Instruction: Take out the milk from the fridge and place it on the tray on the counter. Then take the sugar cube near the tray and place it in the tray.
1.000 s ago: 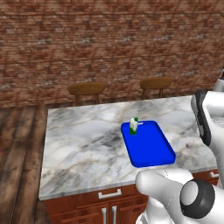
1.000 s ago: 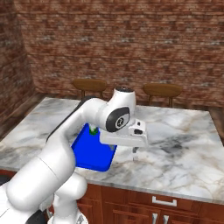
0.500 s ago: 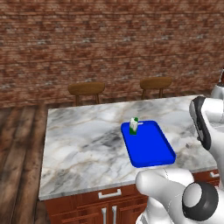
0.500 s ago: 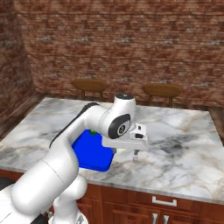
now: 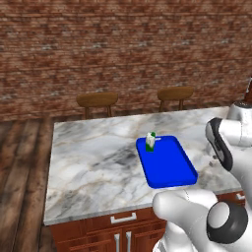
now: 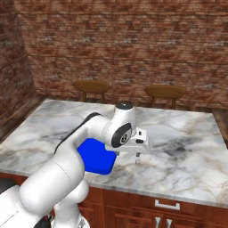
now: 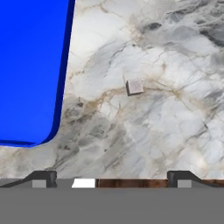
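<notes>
In your hand view the gripper (image 7: 112, 177) has its two dark fingertips spread wide at the bottom corners of the frame, with nothing between them. The sugar cube (image 7: 134, 87) lies on the bare marble of the counter (image 7: 166, 122) above the middle of that gap, a little right of centre and well clear of both tips. To the cube's left, the tray (image 7: 30, 70) takes up the upper left of the frame, its rounded corner at the lower left; the cube sits near its edge but apart from it. In your right base view the gripper (image 6: 138, 156) hangs just above the counter right of the tray. In your left base view the milk (image 5: 150, 141) stands upright at the tray's far left corner, near centre frame.
</notes>
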You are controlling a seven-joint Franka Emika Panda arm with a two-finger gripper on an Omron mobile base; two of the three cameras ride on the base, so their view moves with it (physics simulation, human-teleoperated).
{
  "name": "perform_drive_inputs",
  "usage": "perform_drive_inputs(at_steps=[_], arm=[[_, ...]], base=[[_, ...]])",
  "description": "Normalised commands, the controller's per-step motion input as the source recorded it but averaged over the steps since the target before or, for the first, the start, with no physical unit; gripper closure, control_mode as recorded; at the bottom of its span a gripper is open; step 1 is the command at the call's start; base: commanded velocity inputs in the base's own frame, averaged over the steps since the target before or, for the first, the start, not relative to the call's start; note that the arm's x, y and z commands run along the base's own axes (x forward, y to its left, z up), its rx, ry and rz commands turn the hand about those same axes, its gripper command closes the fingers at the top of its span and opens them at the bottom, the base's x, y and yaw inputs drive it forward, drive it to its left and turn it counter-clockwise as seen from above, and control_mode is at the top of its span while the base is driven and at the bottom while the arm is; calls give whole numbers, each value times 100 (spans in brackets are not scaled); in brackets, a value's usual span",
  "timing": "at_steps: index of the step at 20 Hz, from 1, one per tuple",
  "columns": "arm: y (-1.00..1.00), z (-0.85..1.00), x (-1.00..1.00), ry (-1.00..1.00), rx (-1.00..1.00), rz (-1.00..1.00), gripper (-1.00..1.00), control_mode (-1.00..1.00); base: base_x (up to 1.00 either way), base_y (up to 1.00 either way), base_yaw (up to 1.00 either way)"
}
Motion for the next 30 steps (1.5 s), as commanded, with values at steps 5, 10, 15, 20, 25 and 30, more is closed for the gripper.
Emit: perform_drive_inputs(at_steps=[5,10,15,20,25,30], arm=[[-1,-26,50,-3,2,0,-100,-100],[-11,-11,36,0,0,0,-100,-100],[-10,-3,20,7,0,0,-100,-100],[-22,-13,3,10,0,0,-100,-100],[-34,-23,12,2,0,0,-100,-100],[-7,-29,7,2,1,0,-100,-100]], base=[[0,0,0],[0,0,0],[0,0,0],[0,0,0],[0,0,0],[0,0,0]])
